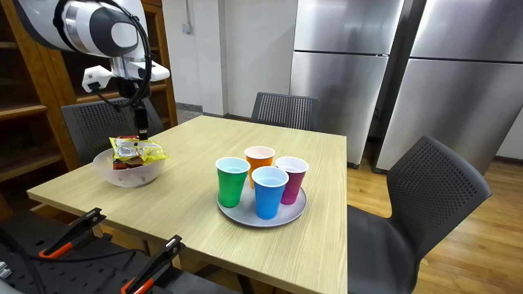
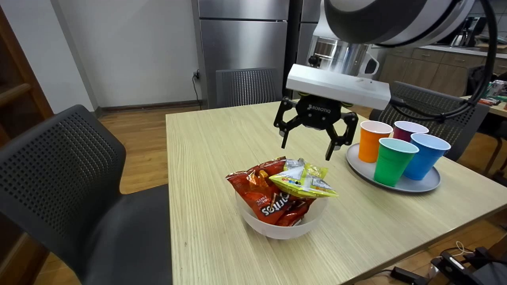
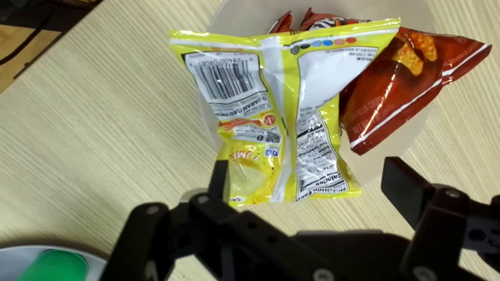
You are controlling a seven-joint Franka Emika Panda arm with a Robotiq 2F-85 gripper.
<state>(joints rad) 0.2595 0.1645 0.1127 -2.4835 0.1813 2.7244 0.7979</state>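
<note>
My gripper point(image 2: 306, 151) hangs pointing down near the snack bowl, its fingers spread wide with nothing held between them. Below the fingertips, a yellow chip bag point(image 2: 305, 183) rests on top of a red Doritos bag point(image 2: 259, 194). Both bags lie in a frosted translucent bowl point(image 2: 277, 231) and stick up over its rim. In the wrist view the left finger point(image 3: 219, 177) overlaps the edge of the yellow bag, back label up; whether they touch I cannot tell. The right finger point(image 3: 406, 191) stands apart from the bags there. The yellow bag hides part of the red packaging beneath.
On the same wooden table point(image 1: 196, 163) a grey plate point(image 1: 245, 218) carries several plastic cups: green point(image 1: 231, 183), blue point(image 1: 267, 200), orange point(image 1: 257, 163) and purple point(image 1: 292, 188). Dark chairs point(image 1: 429, 196) surround the table. Two black clamps point(image 1: 155, 261) sit near its edge.
</note>
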